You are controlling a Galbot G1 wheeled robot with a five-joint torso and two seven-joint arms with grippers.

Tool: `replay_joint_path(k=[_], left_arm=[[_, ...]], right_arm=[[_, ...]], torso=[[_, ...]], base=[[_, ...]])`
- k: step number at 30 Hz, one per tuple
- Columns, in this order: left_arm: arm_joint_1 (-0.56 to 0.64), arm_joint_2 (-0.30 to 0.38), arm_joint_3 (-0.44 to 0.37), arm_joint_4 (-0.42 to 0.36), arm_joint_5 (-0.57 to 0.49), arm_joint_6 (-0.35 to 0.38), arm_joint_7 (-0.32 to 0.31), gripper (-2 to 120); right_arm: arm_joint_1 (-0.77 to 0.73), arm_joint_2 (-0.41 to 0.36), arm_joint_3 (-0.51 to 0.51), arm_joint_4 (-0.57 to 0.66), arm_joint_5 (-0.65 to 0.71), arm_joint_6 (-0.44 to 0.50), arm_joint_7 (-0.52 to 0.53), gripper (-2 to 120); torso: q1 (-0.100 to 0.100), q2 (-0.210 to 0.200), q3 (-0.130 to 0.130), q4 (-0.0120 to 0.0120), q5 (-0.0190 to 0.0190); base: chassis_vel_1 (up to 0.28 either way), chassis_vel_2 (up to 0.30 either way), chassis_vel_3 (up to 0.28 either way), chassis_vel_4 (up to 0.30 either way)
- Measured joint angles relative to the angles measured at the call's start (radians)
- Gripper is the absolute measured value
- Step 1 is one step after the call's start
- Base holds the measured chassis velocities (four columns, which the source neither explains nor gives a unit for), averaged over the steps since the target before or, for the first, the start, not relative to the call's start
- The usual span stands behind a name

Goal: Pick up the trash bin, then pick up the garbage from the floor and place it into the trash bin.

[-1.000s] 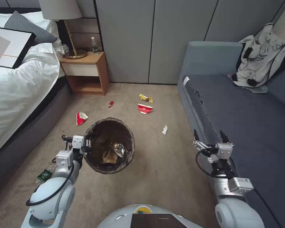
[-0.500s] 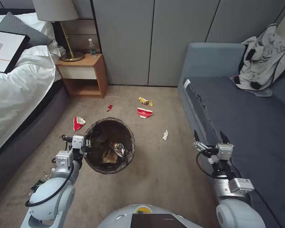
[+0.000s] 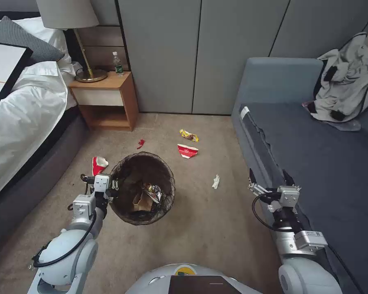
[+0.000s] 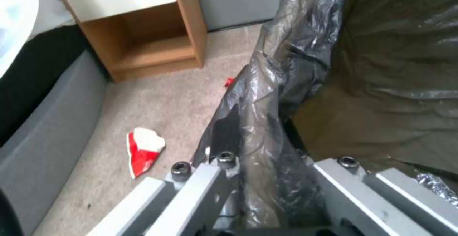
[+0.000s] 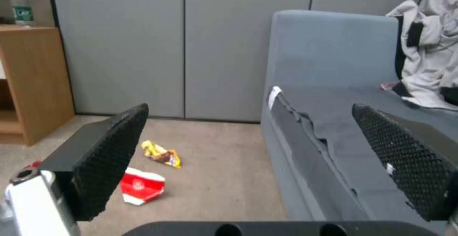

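I note left gripper [image 3: 112,188] clamped on near-left rim of trash bin [image 3: 143,188], bin carried off floor, paper and foil wrapper inside. Right gripper [image 3: 270,177] empty, jaws spread wide, poised at sofa [image 3: 315,163] edge. White paper wad [image 3: 215,181] lies ahead and left of right gripper, between it and bin; long axis runs roughly away from me. Right arm nearer. Red-and-white carton [image 3: 187,150] and yellow wrapper [image 3: 189,135] farther ahead.

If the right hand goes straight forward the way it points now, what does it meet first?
Probably nothing close: the open right hand points along the sofa's front edge toward the grey wall panels. Depth is unclear.
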Motion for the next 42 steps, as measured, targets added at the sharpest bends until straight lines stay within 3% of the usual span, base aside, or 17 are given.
replay_joint_path(k=[42], left_arm=[[-0.001, 0.002, -0.014, -0.003, -0.004, -0.001, 0.002, 3]], right_arm=[[-0.007, 0.0, -0.012, -0.008, -0.002, 0.002, 0.001, 100]], torso=[[0.0, 0.0, 0.0, 0.0, 0.0]], base=[[-0.106, 0.108, 0.108, -0.101]])
